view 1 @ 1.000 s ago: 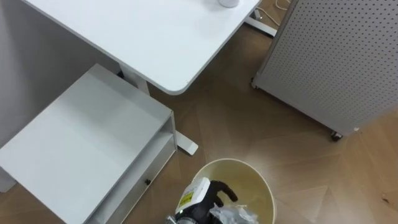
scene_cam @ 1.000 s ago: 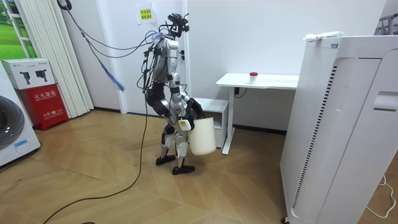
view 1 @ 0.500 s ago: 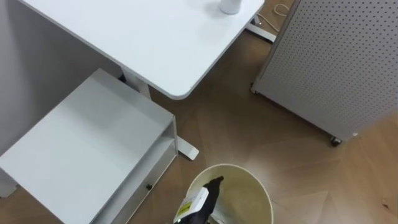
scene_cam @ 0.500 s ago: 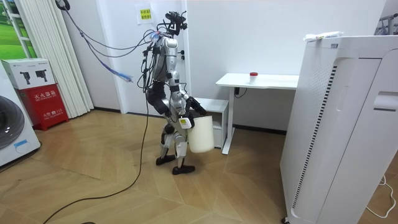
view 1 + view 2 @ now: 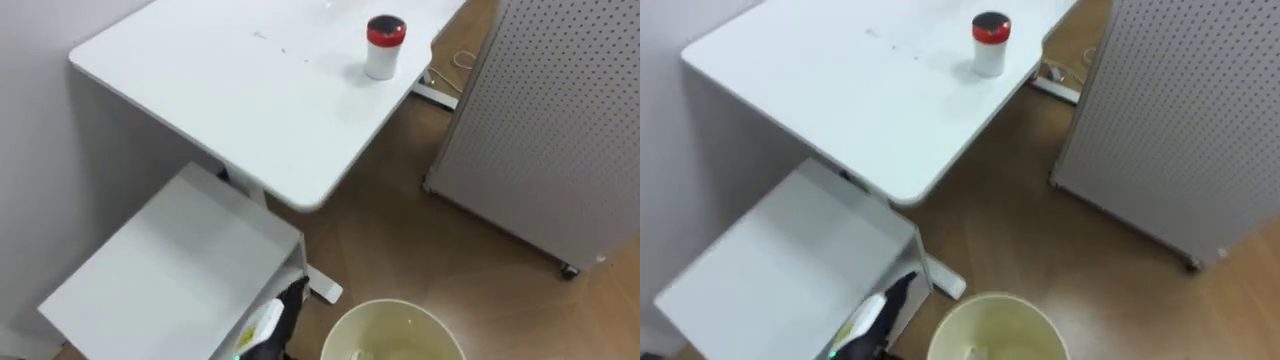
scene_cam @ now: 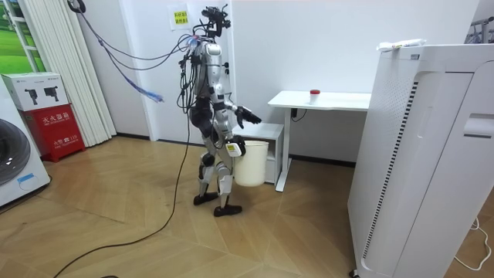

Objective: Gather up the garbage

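At the eye view's lower edge, a round cream plastic bin (image 5: pixel 398 322) is noted; garbage inside cannot be made out. Just left, the left hand (image 5: pixel 288 303) is held with fingers straight, nothing grasped, over a low white cabinet (image 5: pixel 180 255). Room view: the right hand (image 6: pixel 235 147) at the bin's rim, grip unreadable. Beyond, a red-capped white jar (image 5: pixel 385 46) is seen on a white desk (image 5: pixel 250 90).

A smooth, matt white desk top (image 5: pixel 250 90) carries a small white plastic jar with a glossy red lid (image 5: pixel 385 47). Beneath it, a low white cabinet (image 5: pixel 170 270) shows the same flat, even finish. The round cream plastic bin (image 5: pixel 395 320) has a faint sheen. The grey perforated panel (image 5: pixel 560 120) looks like painted metal, and the brown wood floor (image 5: pixel 420 230) gleams softly.
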Motion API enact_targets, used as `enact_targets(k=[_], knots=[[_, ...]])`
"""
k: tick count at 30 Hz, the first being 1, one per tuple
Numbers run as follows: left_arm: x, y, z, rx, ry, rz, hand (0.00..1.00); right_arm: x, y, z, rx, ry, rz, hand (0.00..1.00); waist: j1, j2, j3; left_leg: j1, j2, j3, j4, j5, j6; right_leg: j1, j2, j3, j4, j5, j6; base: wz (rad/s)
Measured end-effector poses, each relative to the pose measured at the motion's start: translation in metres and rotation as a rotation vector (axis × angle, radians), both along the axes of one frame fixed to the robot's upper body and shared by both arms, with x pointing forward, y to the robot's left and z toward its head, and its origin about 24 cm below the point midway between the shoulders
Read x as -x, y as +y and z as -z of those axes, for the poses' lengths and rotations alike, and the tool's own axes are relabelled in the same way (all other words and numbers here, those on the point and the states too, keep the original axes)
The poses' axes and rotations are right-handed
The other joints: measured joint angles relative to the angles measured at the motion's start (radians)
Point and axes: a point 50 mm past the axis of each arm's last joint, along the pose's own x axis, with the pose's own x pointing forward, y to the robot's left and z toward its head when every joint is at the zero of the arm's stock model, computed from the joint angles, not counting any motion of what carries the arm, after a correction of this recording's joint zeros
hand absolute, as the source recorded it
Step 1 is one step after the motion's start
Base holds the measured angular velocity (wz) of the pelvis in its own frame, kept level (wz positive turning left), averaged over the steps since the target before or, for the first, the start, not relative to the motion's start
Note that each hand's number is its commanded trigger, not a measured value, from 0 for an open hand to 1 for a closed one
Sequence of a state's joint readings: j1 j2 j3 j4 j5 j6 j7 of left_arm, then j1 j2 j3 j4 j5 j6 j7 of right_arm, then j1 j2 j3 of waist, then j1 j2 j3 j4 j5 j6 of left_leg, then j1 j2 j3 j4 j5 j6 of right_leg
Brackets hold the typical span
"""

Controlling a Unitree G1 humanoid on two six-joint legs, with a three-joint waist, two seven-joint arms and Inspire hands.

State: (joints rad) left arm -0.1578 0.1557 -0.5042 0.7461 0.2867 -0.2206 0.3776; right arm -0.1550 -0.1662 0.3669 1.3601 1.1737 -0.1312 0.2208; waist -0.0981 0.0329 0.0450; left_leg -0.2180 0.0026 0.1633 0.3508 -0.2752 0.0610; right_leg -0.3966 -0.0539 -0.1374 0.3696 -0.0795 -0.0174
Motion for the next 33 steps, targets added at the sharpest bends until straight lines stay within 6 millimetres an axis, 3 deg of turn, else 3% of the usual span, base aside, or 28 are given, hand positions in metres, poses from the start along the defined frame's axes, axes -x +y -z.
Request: enact_targets(k=[2,9,15,18,21,26,30,33], knots=[[0.0,0.006,-0.005,0.017,-0.033,-0.027,0.0,0.005,-0.002,0.001,0.006,0.013,0.013,1.0,0.001,-0.003,-0.0031,0.036,-0.001,-0.002,-0.024,0.005,0.0,0.034,0.0,-0.002,-0.015,-0.001,0.002,0.02],[-0.005,0.022,-0.026,0.089,-0.181,-0.138,0.0,0.03,-0.01,0.006,0.015,0.052,0.111,1.0,0.008,-0.019,-0.0288,0.146,0.002,-0.001,-0.086,0.014,0.002,0.144,0.006,-0.004,-0.073,0.0,0.01,0.0],[-0.007,0.029,-0.039,0.118,-0.249,-0.183,0.0,0.04,-0.016,0.007,0.022,0.068,0.143,1.0,0.003,-0.021,-0.0295,0.198,-0.003,0.007,-0.116,0.015,0.004,0.178,0.014,0.002,-0.083,0.002,0.017,-0.07],[-0.008,0.032,-0.044,0.124,-0.275,-0.188,0.0,0.039,-0.015,0.007,0.021,0.071,0.139,1.0,0.026,-0.024,-0.0292,0.228,0.001,0.057,-0.13,0.015,0.004,0.181,0.02,0.009,-0.077,0.006,0.014,-0.39],[-0.011,0.041,-0.049,0.129,-0.299,-0.237,0.0,0.038,-0.013,0.007,0.028,0.075,0.101,1.0,0.027,-0.032,-0.0308,0.25,0.003,0.1,-0.136,0.015,0.004,0.185,0.024,0.007,-0.078,0.016,0.009,-0.42],[-0.012,0.051,-0.055,0.143,-0.332,-0.293,0.0,0.041,-0.011,0.008,0.032,0.085,0.072,1.0,0.036,-0.05,-0.0365,0.283,0.008,0.159,-0.165,0.014,0.004,0.189,0.027,-0.016,-0.083,0.036,-0.002,-0.39],[-0.013,0.046,-0.062,0.167,-0.364,-0.287,0.0,0.044,-0.01,0.009,0.027,0.091,0.074,1.0,0.04,-0.047,-0.0363,0.289,0.021,0.197,-0.171,0.007,-0.002,0.19,0.02,-0.074,-0.078,0.04,-0.017,-0.22],[-0.014,0.043,-0.068,0.188,-0.388,-0.278,0.0,0.047,-0.011,0.01,0.03,0.102,0.076,1.0,0.031,-0.043,-0.0343,0.307,0.035,0.204,-0.158,-0.005,-0.017,0.203,0.033,-0.084,-0.076,0.033,-0.028,-0.13]])
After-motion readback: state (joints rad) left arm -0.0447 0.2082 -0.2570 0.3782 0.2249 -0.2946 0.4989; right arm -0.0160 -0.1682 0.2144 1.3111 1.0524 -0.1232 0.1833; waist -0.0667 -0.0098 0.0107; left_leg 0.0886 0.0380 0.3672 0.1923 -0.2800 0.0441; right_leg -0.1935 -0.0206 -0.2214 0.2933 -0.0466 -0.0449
